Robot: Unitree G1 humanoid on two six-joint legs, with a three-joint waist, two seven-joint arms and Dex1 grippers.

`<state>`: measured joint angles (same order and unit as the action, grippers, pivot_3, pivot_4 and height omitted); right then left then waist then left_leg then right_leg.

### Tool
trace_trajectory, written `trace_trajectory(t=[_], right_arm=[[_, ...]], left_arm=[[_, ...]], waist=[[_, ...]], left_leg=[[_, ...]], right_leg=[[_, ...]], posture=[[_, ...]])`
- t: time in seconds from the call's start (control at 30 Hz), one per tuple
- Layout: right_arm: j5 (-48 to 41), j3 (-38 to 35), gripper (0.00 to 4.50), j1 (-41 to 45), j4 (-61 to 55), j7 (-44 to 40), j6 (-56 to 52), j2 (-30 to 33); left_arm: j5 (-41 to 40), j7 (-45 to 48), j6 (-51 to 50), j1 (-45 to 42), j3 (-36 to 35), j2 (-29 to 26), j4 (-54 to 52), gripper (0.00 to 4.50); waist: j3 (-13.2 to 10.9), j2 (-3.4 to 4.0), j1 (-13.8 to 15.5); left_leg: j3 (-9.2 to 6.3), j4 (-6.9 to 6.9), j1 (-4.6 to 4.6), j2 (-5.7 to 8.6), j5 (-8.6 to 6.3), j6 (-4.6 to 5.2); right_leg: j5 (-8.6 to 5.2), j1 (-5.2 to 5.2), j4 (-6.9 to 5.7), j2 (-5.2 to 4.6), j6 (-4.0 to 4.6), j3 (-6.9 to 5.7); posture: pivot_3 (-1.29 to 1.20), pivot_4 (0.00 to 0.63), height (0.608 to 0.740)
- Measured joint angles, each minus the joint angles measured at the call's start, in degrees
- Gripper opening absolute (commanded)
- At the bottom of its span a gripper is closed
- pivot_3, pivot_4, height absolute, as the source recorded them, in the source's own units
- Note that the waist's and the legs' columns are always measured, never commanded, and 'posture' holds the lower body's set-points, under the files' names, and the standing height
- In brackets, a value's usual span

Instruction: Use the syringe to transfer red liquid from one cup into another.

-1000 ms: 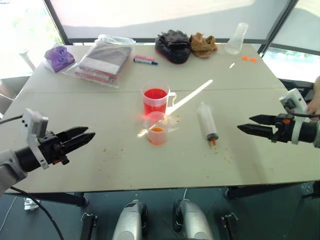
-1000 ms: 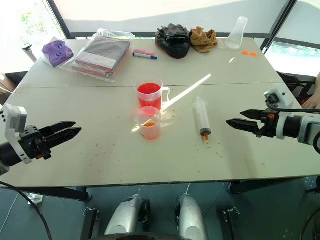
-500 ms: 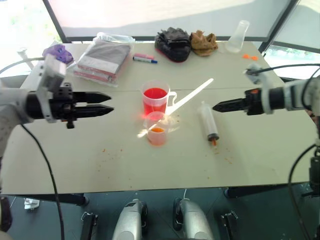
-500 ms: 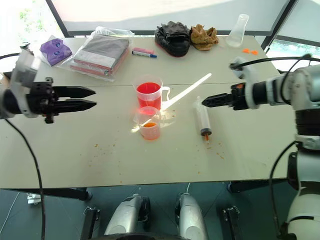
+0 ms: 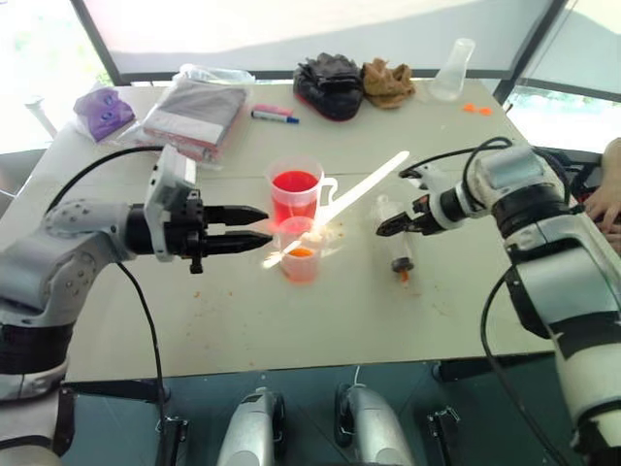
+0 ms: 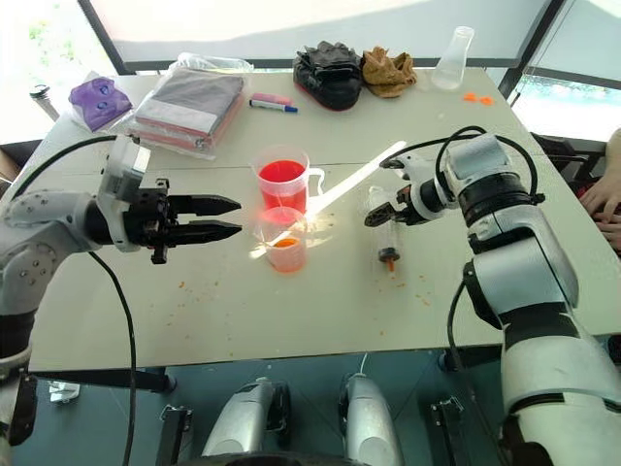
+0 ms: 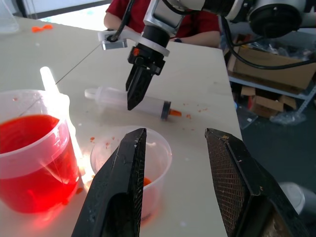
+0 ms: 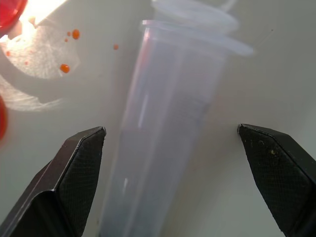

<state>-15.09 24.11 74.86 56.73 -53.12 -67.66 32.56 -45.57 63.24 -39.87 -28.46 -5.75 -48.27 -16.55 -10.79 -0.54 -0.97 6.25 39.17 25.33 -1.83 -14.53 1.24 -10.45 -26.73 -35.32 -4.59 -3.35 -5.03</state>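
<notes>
While my spread, empty right claw (image 8: 173,182) straddles it, the syringe (image 8: 163,163) lies beneath, axis twelve-to-six on the tabletop (image 6: 291,311).

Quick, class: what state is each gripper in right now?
Left gripper: open, holding nothing.
Right gripper: open, straddling the syringe, not gripping it.

Syringe (image 5: 397,240) flat beside both cups (image 5: 299,250)
</notes>
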Motion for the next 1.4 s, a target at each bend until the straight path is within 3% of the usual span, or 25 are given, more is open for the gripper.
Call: trace_trajectory(t=[0.23,0.3,0.47,0.5,0.73,0.83,0.97,1.1,1.27,1.4], right_arm=[[8.9,-2.26,4.5,3.17,11.53,3.42,12.18,-7.7],[10.66,-2.93,3.98,3.12,13.15,4.34,14.26,-8.99],[15.08,-4.14,1.63,2.56,14.56,5.03,16.69,-9.51],[15.55,-4.64,1.46,2.52,14.61,4.85,16.78,-9.68],[17.62,-8.64,1.46,2.41,14.74,5.36,16.54,-10.46],[15.35,-14.24,1.46,3.75,16.56,6.41,14.58,-9.64],[10.31,-22.9,1.46,12.3,16.88,5.79,14.15,-6.38],[7.21,-27.54,1.46,18.57,8.27,3.1,20.64,-4.44],[-0.21,-36.02,1.46,12.02,-5.88,4.52,41.9,-13.3],[-3.86,-38.17,1.46,8.61,-7.07,5.81,51.38,-21.74]], left_arm=[[-0.69,-4.28,-0.63,4.8,-2.64,0.52,-3.14,1.9],[-0.82,-4.51,-0.86,6.79,-3.28,-0.1,-4.17,1.89],[-0.92,-3.63,-1.03,9.41,-4.78,-2.6,-4.7,1.89],[-0.92,-3.6,-1.02,9.45,-4.91,-2.93,-4.65,1.89],[-0.65,-3.7,-0.87,8.89,-5.38,-3.11,-3.72,1.89],[-0.31,-3.88,-0.72,8.42,-5.86,-3.13,-2.75,1.89],[0.08,-4.75,-0.68,6.72,-8.93,-3.69,2.5,1.89],[1.57,-4.88,0.72,3.97,-9.91,-4.53,7.1,1.89],[8.83,-5.04,8.55,-8.17,-8.02,-3.35,20.92,1.89],[13.96,-3.97,14.69,-16.98,-5.17,-0.98,32.15,1.89]], waist=[[0.11,-0.17,-0.59],[0.13,-0.19,-1.1],[0.18,-0.23,-1.3],[0.21,-0.27,-1.39],[0.25,-0.32,-1.52],[0.18,-0.23,-1.51],[-0.09,0.14,-1.49],[-0.08,0.11,-1.46],[-0.06,0.08,-1.43],[-0.07,0.07,-1.24]], left_leg=[[-0.07,-0.02,-0.83,-0.11,-0.05,0.05],[-0.14,-0.02,-1.23,-0.15,-0.07,0.03],[-0.23,-0.04,-1.36,-0.14,-0.08,0.01],[-0.23,-0.06,-1.36,-0.15,-0.08,0.01],[-0.23,-0.11,-1.37,-0.15,-0.08,0.01],[-0.2,-0.11,-1.24,-0.14,-0.07,0.01],[0.01,-0.1,-0.37,-0.06,0.06,-0.03],[-0.02,-0.24,-0.34,-0.07,0.05,-0.05],[0.01,-0.19,-0.41,-0.08,0.06,-0.07],[0.05,-0.16,-0.37,-0.07,0.12,-0.15]], right_leg=[[-0.02,0.8,-0.05,0.04,0.04,0.0],[-0.14,1.23,0.03,0.03,0.23,-0.01],[-0.16,1.36,0.05,0.02,0.28,-0.01],[-0.16,1.35,0.05,0.01,0.27,-0.01],[-0.16,1.35,0.05,0.02,0.26,-0.01],[-0.15,1.21,0.04,0.01,0.27,0.0],[0.0,0.06,-0.4,-0.05,0.05,0.19],[-0.07,-0.03,-0.56,0.03,0.01,0.12],[-0.06,0.09,-0.56,0.01,-0.01,0.08],[-0.06,0.06,-0.68,-0.04,-0.01,0.07]], posture=[[0.0,0.15,0.74],[0.0,0.15,0.74],[0.0,0.15,0.74],[0.0,0.15,0.74],[0.0,0.15,0.74],[0.0,0.15,0.74],[0.0,0.15,0.74],[0.0,0.15,0.74],[0.0,0.15,0.74],[0.0,0.15,0.74]])
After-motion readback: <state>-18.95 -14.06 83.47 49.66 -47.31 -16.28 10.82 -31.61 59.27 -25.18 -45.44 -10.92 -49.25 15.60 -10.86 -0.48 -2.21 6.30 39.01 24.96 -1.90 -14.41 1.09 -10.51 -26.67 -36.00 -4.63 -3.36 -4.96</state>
